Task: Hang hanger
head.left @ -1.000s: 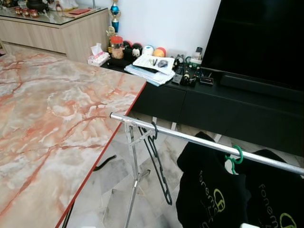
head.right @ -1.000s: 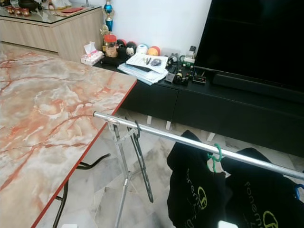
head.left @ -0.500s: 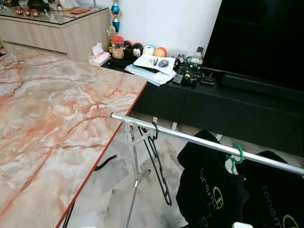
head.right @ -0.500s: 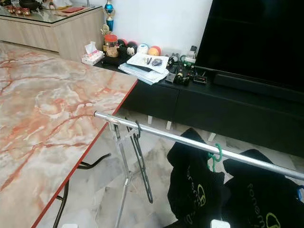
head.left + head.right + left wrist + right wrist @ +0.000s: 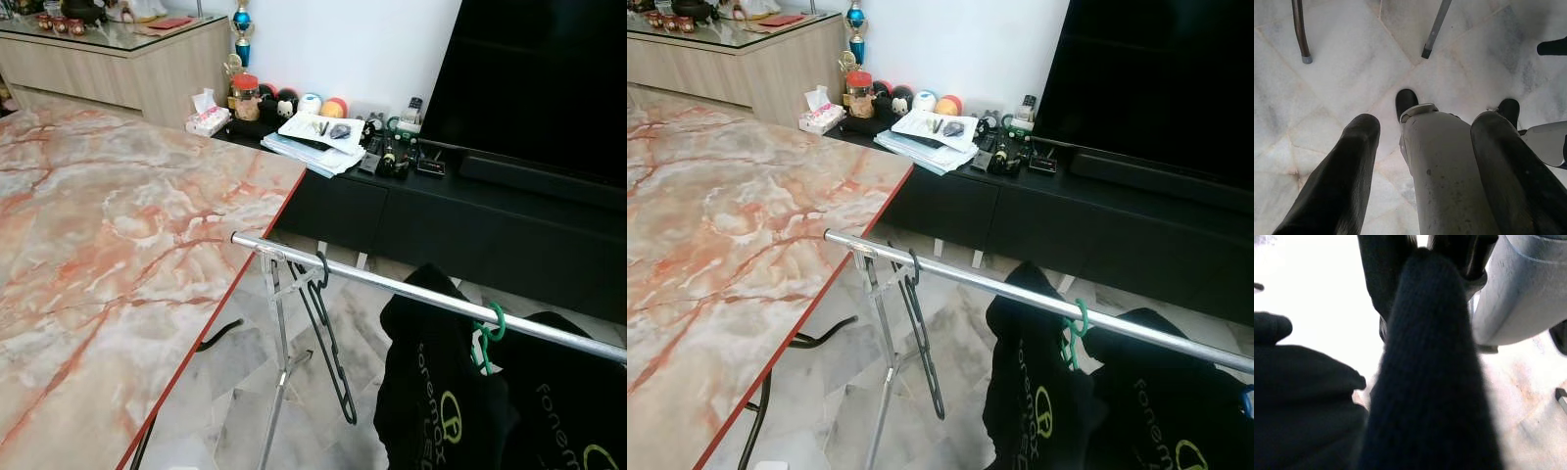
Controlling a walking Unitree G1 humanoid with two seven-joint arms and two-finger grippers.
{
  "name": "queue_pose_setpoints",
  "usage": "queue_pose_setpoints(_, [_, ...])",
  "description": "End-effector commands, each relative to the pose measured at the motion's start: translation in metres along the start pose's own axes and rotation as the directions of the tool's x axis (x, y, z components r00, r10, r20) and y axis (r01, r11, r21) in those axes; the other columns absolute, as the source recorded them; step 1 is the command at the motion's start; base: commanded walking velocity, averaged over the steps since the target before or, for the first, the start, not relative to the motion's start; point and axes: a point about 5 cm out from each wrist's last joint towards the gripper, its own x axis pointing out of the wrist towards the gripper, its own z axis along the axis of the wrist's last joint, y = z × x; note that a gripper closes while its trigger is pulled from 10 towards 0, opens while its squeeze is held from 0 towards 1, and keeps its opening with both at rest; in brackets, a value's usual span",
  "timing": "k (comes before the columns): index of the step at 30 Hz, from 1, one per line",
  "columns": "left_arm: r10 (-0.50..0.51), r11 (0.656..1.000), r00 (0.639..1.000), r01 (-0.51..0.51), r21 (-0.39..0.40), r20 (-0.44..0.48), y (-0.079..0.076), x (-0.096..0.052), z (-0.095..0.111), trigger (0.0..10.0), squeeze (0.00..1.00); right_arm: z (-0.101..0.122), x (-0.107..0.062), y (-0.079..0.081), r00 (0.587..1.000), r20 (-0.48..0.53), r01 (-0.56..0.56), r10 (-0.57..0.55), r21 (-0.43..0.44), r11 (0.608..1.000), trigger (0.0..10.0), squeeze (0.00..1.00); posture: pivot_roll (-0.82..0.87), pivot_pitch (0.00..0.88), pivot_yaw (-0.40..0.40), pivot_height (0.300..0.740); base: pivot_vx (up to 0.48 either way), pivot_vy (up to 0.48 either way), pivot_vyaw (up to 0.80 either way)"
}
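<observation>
Your silver rail (image 5: 392, 287) runs from 9 to 4 o'clock across the head view, just off the marble table (image 5: 118, 255) edge. A black hanger (image 5: 328, 338) is hooked on the rail near its table end, hanging empty beside the rack's metal leg (image 5: 279, 362). Further along toward 4 o'clock a green hanger (image 5: 487, 328) sits on the rail carrying a black shirt (image 5: 441, 401), with another black shirt (image 5: 578, 411) next to it. Your left gripper (image 5: 1422, 161) hangs low over the tiled floor (image 5: 1352, 63), fingers (image 5: 1347, 166) spread apart, nothing between them. Your right gripper (image 5: 1430, 264) is pressed close to dark fabric (image 5: 1430, 382); you cannot tell whether its fingers are apart or together. TV cabinet (image 5: 441, 211) behind at 12 o'clock
</observation>
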Motion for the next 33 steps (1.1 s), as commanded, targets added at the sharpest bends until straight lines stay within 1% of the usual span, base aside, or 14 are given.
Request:
queue_pose_setpoints(1, [-0.007, 1.0, 0.999, 0.008, 0.03, -0.032, 0.0, -0.001, -0.006, 10.0, 0.0, -0.022, 0.0, -0.004, 0.995, -0.103, 0.01, -0.01, 0.005, 1.0, 0.0, 0.0, 0.03, 0.065, -0.069, 0.74, 0.0, 0.0, 0.0])
queue_pose_setpoints(2, [-0.009, 0.999, 0.999, 0.01, 0.037, -0.032, 0.0, -0.001, -0.006, 10.0, 0.0, -0.025, 0.0, -0.004, 0.992, -0.123, 0.015, -0.012, 0.025, 1.0, 0.0, 0.0, 0.03, 0.065, -0.07, 0.74, 0.0, 0.0, 0.0])
queue_pose_setpoints(5, [-0.011, 0.999, 0.999, 0.013, 0.04, -0.033, 0.0, -0.001, -0.006, 10.0, 0.0, -0.029, 0.0, -0.004, 0.991, -0.132, 0.011, -0.01, 0.01, 1.0, 0.0, 0.0, 0.03, 0.065, -0.069, 0.74, 0.0, 0.0, 0.0])
queue_pose_setpoints(13, [-0.013, 0.999, 0.999, 0.015, 0.05, -0.033, 0.0, -0.001, -0.006, 10.0, 0.0, -0.03, 0.001, -0.004, 0.99, -0.138, 0.014, -0.012, 0.013, 1.0, 0.0, 0.0, 0.03, 0.065, -0.07, 0.74, 0.0, 0.0, 0.0])
queue_pose_setpoints(17, [-0.015, 0.998, 0.999, 0.017, 0.052, -0.033, 0.0, -0.001, -0.006, 10.0, 0.0, -0.037, 0.001, -0.005, 0.979, -0.202, 0.009, -0.008, 0.001, 1.0, 0.0, 0.0, 0.03, 0.063, -0.071, 0.74, 0.0, 0.0, 0.0])
queue_pose_setpoints(18, [-0.016, 0.998, 0.999, 0.018, 0.055, -0.033, 0.0, -0.001, -0.006, 10.0, 0.0, -0.04, 0.001, -0.005, 0.978, -0.208, 0.011, -0.005, 0.027, 1.0, 0.0, 0.0, 0.03, 0.063, -0.071, 0.74, 0.0, 0.0, 0.0])
queue_pose_setpoints(24, [-0.017, 0.998, 0.999, 0.018, 0.058, -0.033, 0.0, -0.001, -0.005, 10.0, 0.0, -0.043, 0.002, -0.003, 0.976, -0.215, -0.008, 0.017, 0.041, 0.999, 0.0, 0.0, 0.03, 0.063, -0.072, 0.74, 0.0, 0.0, 0.0])
queue_pose_setpoints(33, [-0.018, 0.998, 0.999, 0.021, 0.065, -0.034, 0.0, -0.001, -0.005, 10.0, 0.0, -0.047, 0.004, -0.001, 0.972, -0.231, -0.032, 0.038, 0.032, 0.999, 0.0, 0.0, 0.03, 0.062, -0.072, 0.74, 0.0, 0.0, 0.0])
